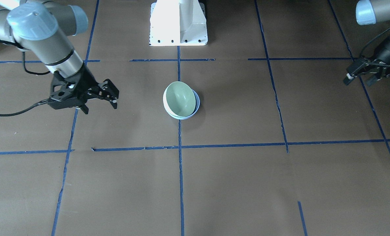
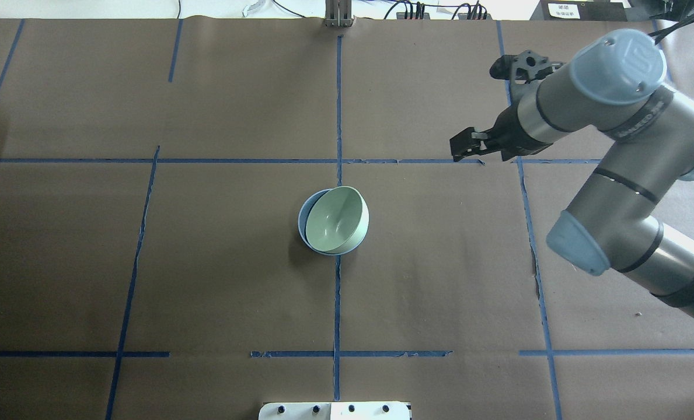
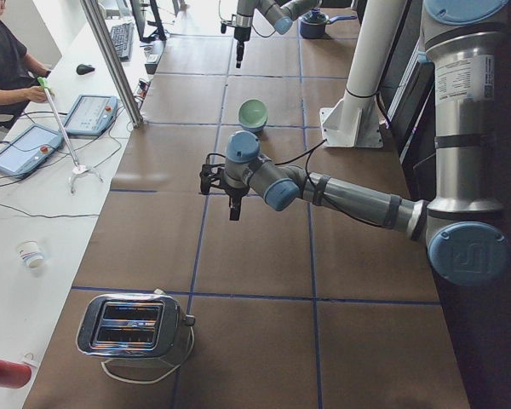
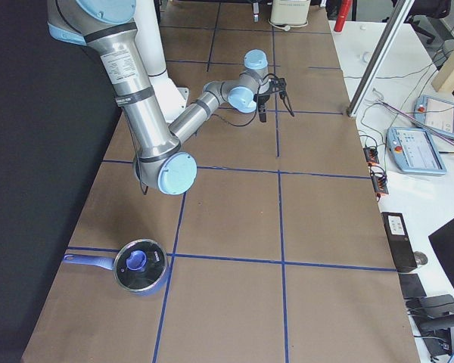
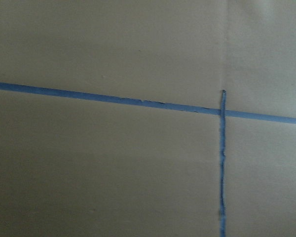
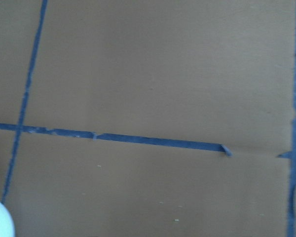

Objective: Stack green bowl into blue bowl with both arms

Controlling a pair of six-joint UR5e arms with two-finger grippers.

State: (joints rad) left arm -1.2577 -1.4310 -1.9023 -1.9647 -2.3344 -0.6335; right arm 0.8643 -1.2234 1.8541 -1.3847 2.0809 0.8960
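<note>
The green bowl (image 1: 180, 98) sits tilted inside the blue bowl (image 1: 197, 105) at the table's centre. Only a crescent of the blue rim shows. Both also show in the overhead view, green bowl (image 2: 336, 219) and blue bowl (image 2: 303, 220). My right gripper (image 1: 99, 106) is open and empty, off to the side of the bowls and clear of them; overhead it is at the far right (image 2: 481, 108). My left gripper (image 1: 359, 81) is open and empty at the table's other end, far from the bowls. Both wrist views show only brown paper and blue tape, save for a bowl's edge in the corner of the right one.
The white pedestal base (image 1: 178, 26) stands behind the bowls. A toaster (image 3: 132, 324) sits at the table's left end. A lidded blue pot (image 4: 140, 265) sits at the right end. An operator's desk with tablets runs along the near side.
</note>
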